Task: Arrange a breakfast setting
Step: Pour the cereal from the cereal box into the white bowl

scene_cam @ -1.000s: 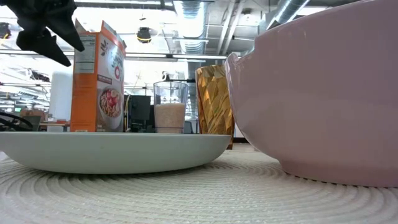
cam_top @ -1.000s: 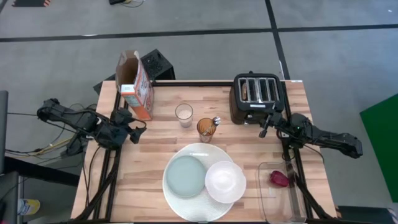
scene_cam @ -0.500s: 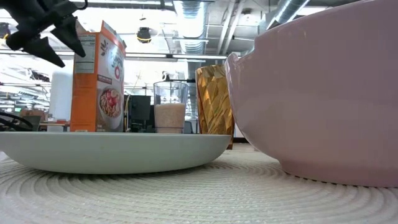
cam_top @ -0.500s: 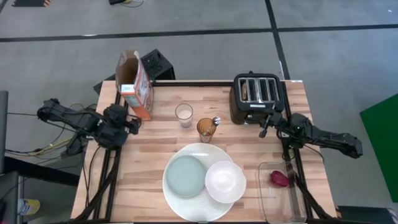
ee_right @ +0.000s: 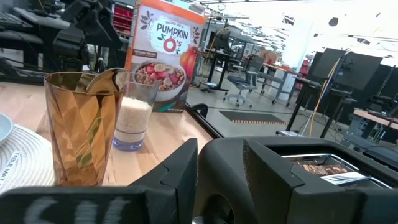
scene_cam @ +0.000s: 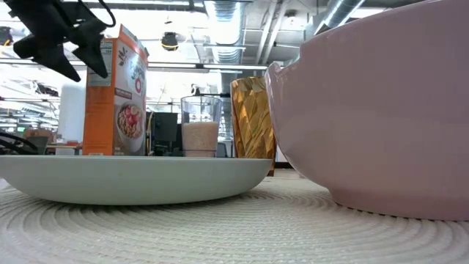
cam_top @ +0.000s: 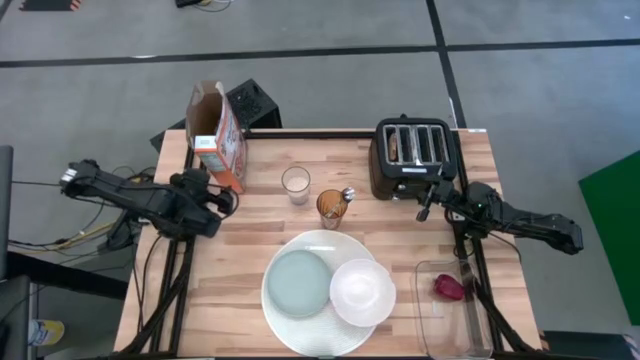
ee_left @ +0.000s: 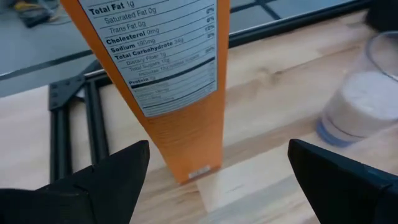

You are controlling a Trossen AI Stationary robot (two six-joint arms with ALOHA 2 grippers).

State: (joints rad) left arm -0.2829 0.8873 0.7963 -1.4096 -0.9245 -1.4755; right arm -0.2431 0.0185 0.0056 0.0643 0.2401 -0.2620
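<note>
At the table's left edge my left gripper sits fingers wide before the tall orange cereal box — right gripper's fingers, part open.

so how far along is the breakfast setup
Done: the small plate and empty bowl sit on the round white placemat. In hand: the left gripper, open, is closing in on the cereal box. Left: cereal unpoured, toast in the toaster, fruit in its tray, spoon in the amber cup. The right gripper waits by the toaster.
</note>
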